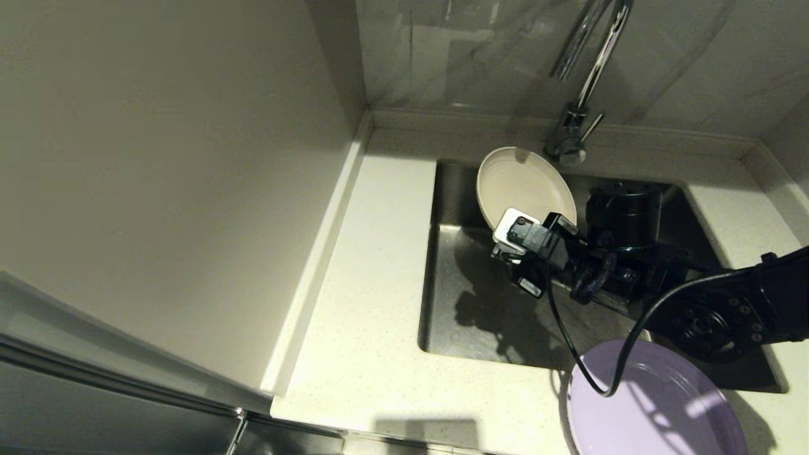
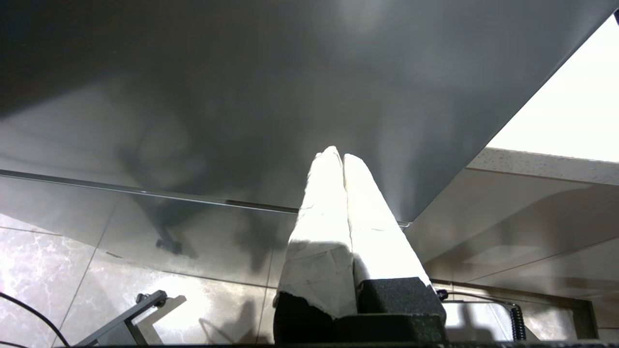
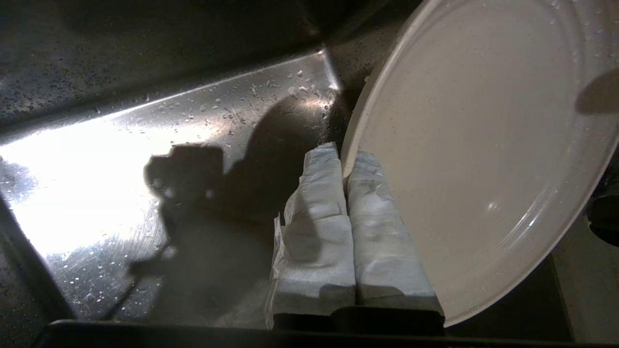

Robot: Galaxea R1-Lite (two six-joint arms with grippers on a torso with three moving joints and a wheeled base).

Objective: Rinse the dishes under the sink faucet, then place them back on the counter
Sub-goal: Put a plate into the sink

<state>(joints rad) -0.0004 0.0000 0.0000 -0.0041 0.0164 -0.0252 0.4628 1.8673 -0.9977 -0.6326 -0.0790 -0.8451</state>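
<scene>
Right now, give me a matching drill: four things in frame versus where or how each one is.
Things:
1. cream plate
2. lilac plate
3. faucet
4. left gripper

States:
A. flat on the counter, near corner of the sink
B. parked away from the sink, jaws shut, empty
C. tilted over the sink, rim pinched by the right gripper
D. stands behind the sink, no water seen running

Pairs: 1-C, 2-A, 3-D, 4-B
</scene>
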